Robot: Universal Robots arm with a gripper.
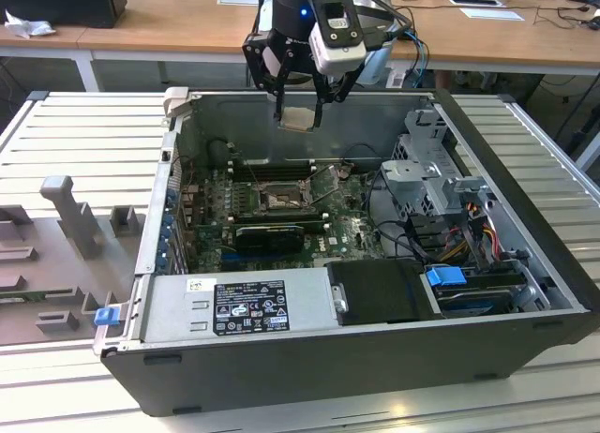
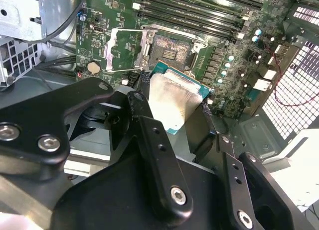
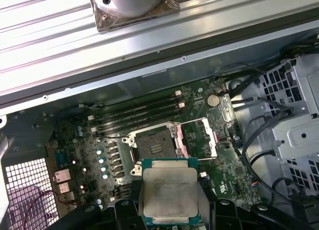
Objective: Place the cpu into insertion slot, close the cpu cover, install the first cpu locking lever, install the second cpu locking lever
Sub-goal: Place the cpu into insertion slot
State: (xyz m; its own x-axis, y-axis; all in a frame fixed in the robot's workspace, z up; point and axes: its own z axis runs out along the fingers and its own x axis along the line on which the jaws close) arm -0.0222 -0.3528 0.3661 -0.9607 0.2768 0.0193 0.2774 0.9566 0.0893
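In the exterior view my gripper (image 1: 299,111) hangs above the open computer case, over its rear wall, shut on the cpu (image 1: 298,121). The pale silver-topped chip is held flat by its edges between the black fingers (image 2: 149,135) in both wrist views (image 3: 169,192). The insertion slot (image 1: 279,201) lies below on the green board, its dark centre bare (image 3: 153,148) (image 2: 169,53). The cpu cover (image 3: 197,138) is swung open beside the slot, standing up from the board (image 1: 323,185). A thin wire lever (image 2: 124,69) stands free along the cover's edge.
Long black memory slots (image 1: 272,171) run just behind the socket. A grey power supply (image 1: 234,306) fills the case's front, and a metal drive cage (image 1: 431,180) with cables sits on the exterior view's right. A grey fixture tray (image 1: 56,255) lies outside the case on the left.
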